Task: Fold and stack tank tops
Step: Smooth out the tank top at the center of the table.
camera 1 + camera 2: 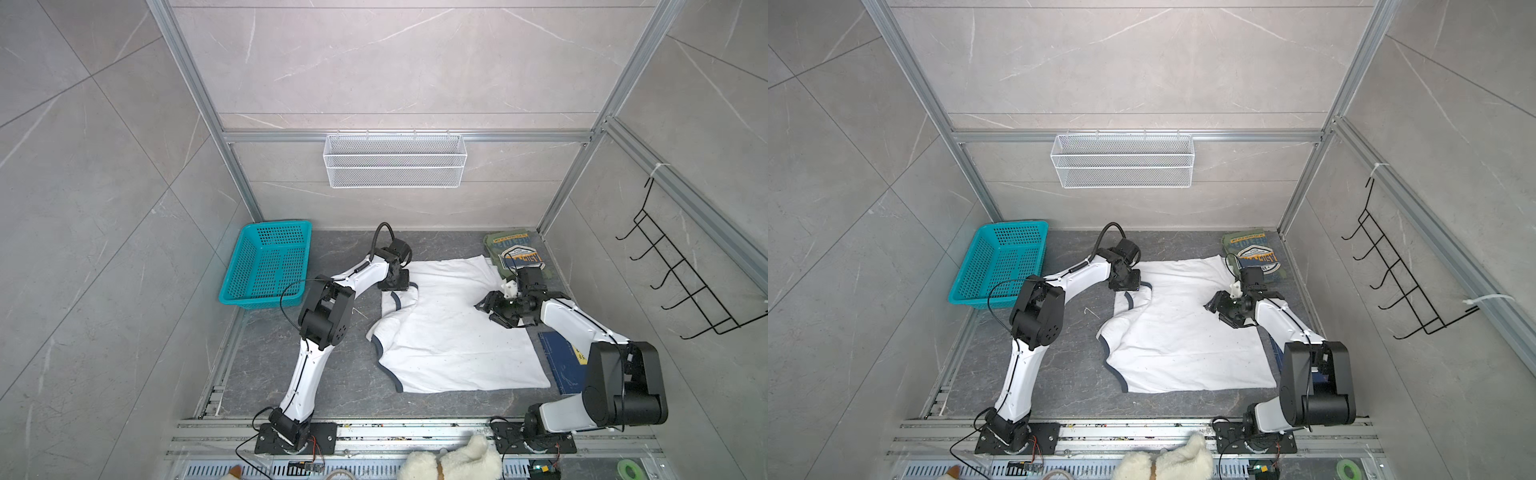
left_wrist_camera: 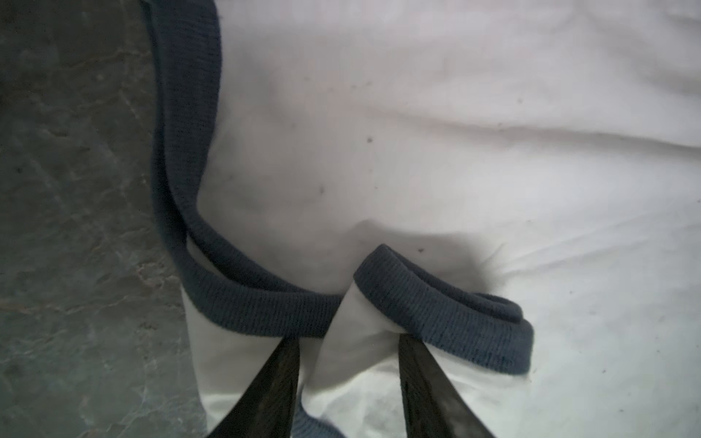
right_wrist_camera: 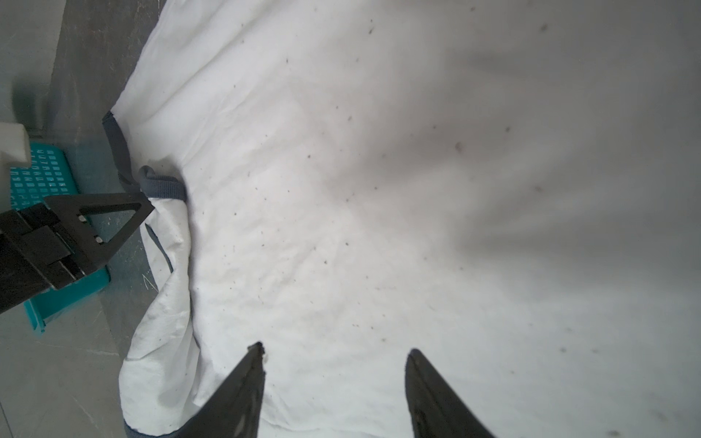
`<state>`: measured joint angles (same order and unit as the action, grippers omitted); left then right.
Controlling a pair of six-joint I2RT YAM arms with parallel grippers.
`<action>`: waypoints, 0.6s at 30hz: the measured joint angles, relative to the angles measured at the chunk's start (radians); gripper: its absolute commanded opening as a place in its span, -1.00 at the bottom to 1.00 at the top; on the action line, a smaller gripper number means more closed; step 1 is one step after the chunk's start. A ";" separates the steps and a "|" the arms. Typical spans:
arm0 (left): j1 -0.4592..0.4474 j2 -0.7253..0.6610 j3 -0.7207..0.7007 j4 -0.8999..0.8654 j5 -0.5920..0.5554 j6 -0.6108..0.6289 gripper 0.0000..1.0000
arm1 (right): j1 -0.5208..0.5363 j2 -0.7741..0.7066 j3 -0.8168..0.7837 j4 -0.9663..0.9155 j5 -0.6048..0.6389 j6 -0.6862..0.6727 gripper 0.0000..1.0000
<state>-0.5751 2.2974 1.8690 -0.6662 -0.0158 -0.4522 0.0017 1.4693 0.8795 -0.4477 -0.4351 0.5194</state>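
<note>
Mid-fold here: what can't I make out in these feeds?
- Left gripper: its wrist view shows the white top's cloth between the jaws; whether it is clamped is unclear.
- Green top: near edge behind the right arm, top views.
- Blue board: partly behind that arm.
- Plush toy: cut off by the bottom edge.

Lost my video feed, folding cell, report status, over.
Left fingers astride strap of white tank top, grip unconfirmed. Right fingers open above it. Olive tank top folded, far corner. Nothing blocking.

Basket (image 1: 266, 266) left of tank top (image 1: 449, 340); board (image 1: 563, 365) right.
</note>
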 measured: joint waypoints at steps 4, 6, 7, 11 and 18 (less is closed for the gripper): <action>0.002 0.000 0.003 -0.006 0.000 0.003 -0.46 | 0.000 0.000 -0.001 0.000 0.000 0.000 0.23; 0.002 0.000 0.002 -0.007 -0.001 0.004 -0.58 | 0.000 0.000 -0.001 0.000 0.000 0.000 0.23; 0.002 0.000 0.002 -0.007 -0.005 0.004 -0.62 | 0.000 0.000 -0.001 0.000 0.000 0.000 0.23; 0.002 -0.018 -0.019 -0.010 -0.014 0.003 -0.89 | 0.000 0.000 -0.001 0.000 -0.001 0.000 0.23; 0.007 -0.128 -0.110 -0.006 -0.048 0.003 -1.00 | 0.000 0.000 -0.001 0.000 0.000 0.000 0.23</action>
<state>-0.5678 2.1693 1.7592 -0.6727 -0.0635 -0.4488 0.0017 1.4696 0.8787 -0.4473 -0.4355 0.5194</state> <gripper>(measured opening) 0.049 0.613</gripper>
